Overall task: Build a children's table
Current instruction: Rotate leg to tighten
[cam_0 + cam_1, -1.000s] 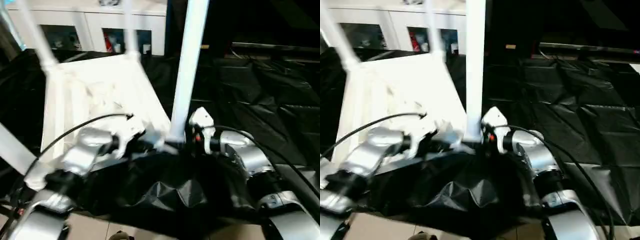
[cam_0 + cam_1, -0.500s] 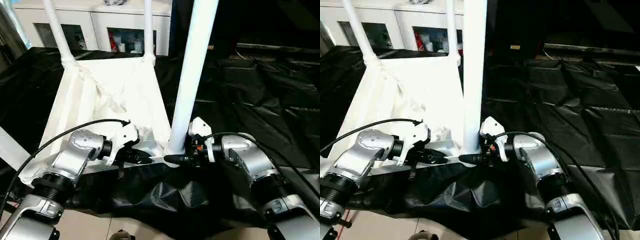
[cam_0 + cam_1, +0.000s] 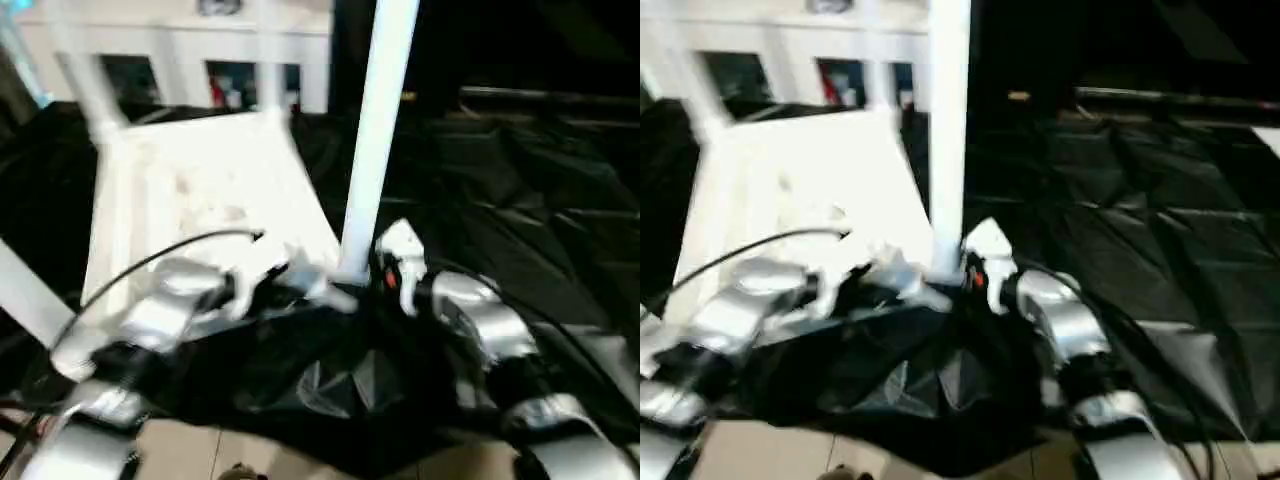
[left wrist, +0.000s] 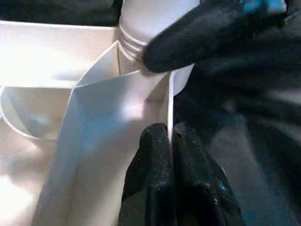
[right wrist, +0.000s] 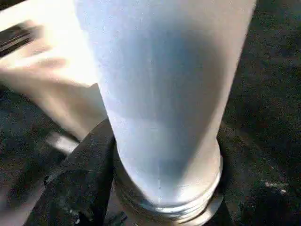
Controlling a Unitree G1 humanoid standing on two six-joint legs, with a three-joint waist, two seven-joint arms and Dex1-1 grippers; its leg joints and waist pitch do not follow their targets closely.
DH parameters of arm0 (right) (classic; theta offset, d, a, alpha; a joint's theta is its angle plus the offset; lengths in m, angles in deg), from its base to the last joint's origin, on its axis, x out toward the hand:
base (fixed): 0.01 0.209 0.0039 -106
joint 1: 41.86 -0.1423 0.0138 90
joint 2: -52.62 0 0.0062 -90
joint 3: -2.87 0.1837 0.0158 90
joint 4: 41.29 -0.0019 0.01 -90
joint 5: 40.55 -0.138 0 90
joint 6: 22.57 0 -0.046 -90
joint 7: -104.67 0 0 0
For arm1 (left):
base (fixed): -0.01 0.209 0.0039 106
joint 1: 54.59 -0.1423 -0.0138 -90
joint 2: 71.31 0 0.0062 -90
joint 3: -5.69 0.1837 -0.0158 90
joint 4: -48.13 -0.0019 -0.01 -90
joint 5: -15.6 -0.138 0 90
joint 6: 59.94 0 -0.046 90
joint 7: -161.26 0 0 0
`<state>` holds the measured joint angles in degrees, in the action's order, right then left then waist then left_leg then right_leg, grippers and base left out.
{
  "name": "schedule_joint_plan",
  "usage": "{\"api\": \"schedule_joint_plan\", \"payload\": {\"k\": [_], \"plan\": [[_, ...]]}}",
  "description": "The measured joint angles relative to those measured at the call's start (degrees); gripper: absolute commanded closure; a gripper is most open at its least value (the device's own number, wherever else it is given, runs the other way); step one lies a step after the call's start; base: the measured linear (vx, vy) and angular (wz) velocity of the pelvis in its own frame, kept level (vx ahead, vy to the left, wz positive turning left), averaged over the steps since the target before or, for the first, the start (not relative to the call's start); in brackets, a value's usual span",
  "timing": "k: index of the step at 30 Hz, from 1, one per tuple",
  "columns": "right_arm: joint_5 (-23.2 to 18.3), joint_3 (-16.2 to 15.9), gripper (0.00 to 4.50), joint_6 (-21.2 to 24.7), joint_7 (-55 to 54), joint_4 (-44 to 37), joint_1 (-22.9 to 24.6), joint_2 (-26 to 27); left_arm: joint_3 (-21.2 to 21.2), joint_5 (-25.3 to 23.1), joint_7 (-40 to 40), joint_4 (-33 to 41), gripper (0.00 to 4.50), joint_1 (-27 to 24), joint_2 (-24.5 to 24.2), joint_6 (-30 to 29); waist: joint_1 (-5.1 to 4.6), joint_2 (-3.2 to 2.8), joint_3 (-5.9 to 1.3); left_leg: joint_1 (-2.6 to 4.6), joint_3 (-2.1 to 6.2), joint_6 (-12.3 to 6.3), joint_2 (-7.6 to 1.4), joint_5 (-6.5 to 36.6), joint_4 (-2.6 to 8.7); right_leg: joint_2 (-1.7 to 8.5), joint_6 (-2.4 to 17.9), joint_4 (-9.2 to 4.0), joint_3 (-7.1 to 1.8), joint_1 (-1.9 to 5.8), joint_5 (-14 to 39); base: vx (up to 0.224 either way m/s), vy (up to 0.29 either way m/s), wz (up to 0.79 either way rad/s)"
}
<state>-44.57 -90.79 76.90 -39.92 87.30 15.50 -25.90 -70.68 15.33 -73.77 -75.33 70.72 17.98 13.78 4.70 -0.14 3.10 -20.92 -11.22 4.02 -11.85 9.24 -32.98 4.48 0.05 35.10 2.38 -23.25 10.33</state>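
The children's table lies upside down on black sheeting, its ribbed white underside (image 3: 200, 180) facing up. A long white leg (image 3: 375, 130) stands upright in the near right corner socket. My right gripper (image 3: 362, 278) is shut around this leg's threaded base (image 5: 160, 188), a black finger (image 5: 80, 188) on each side. From the left, my left gripper (image 4: 169, 134) is shut, pinching the thin white rim (image 4: 168, 103) of the top beside that socket. One finger (image 4: 197, 37) of the right gripper presses on the leg's base there.
Two more legs stand in the far corners (image 3: 85, 80) (image 3: 268, 60), and another leg (image 3: 25, 290) slants up at the near left. A white cabinet (image 3: 180, 50) with glass doors stands behind. Crumpled black sheeting (image 3: 520, 200) covers the floor to the right.
The head camera has shaken and shifted. Both grippers stay at the near right corner, and the right gripper's jaws have drawn in on the leg's base.
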Motion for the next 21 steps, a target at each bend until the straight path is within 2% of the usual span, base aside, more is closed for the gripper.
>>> {"api": "schedule_joint_plan", "payload": {"k": [4, 5, 7, 11, 16, 18, 21], "plan": [[0.7, 1.4, 1.8, -1.1, -7.5, 2.3, -1.3, 2.6, -0.5, -0.7, 4.0, -1.6, 4.5, 1.3, 2.2, -0.9, 0.08, -0.07, -0.04, -0.03, 0.02, 0.01, 0.0, 0.0, 0.04, -0.01, 0.0, -0.05, 0.02, -0.01, 0.0, 0.0, 0.0, 0.0], [0.8, 1.7, 1.45, -1.2, -8.0, 2.4, -1.4, 2.9, -0.5, -0.8, 4.3, -1.6, 4.5, 1.3, 2.4, -0.9, 0.13, -0.07, -0.04, -0.04, 0.02, 0.01, 0.0, 0.0, 0.04, -0.01, 0.1, -0.06, 0.01, 0.0, -0.1, 0.0, 0.0, 0.0], [1.1, 2.1, 1.07, -1.4, -8.1, 2.4, -1.4, 3.2, -0.5, -0.8, 4.3, -1.6, 4.5, 1.4, 2.4, -0.9, 0.19, -0.08, -0.05, -0.05, -0.01, 0.01, 0.01, 0.0, 0.03, -0.01, 0.1, -0.1, -0.02, 0.02, -0.1, 0.0, 0.0, 0.0], [1.5, 2.0, 0.92, -1.6, -6.7, 2.1, -1.2, 3.1, -0.4, -1.1, 3.5, -1.4, 4.5, 1.3, 2.1, -0.2, 0.12, -0.08, -0.05, -0.05, -0.01, 0.01, 0.01, 0.0, 0.03, -0.01, 0.1, -0.11, -0.03, 0.01, -0.1, 0.0, 0.0, 0.0], [2.0, -1.5, 0.92, -3.4, 1.2, 0.9, -0.4, -0.5, -0.3, -1.0, -1.0, 0.8, 4.5, -0.6, -0.4, 1.7, 0.05, -0.08, -0.04, -0.1, -0.01, 0.01, 0.0, 0.0, 0.07, -0.01, 0.0, -0.13, 0.0, -0.04, 0.0, 0.0, 0.0, 0.0], [2.1, -3.9, 0.92, -4.1, 7.7, -0.9, 0.4, -3.4, 0.3, -0.4, -4.4, 3.0, 4.5, -2.2, -2.3, 2.5, 0.26, -0.09, -0.04, -0.16, -0.02, -0.01, 0.0, 0.0, 0.13, -0.01, 0.0, -0.17, 0.01, -0.07, 0.1, 0.0, 0.0, 0.0], [2.0, -5.5, 0.92, -4.5, 13.8, -2.6, 1.1, -5.8, 0.8, 0.5, -7.8, 4.4, 4.5, -3.4, -4.0, 3.8, 0.53, -0.09, -0.04, -0.19, -0.03, 0.0, -0.01, 0.0, 0.16, -0.01, 0.0, -0.16, 0.04, -0.08, 0.1, 0.0, 0.0, 0.0]]}}
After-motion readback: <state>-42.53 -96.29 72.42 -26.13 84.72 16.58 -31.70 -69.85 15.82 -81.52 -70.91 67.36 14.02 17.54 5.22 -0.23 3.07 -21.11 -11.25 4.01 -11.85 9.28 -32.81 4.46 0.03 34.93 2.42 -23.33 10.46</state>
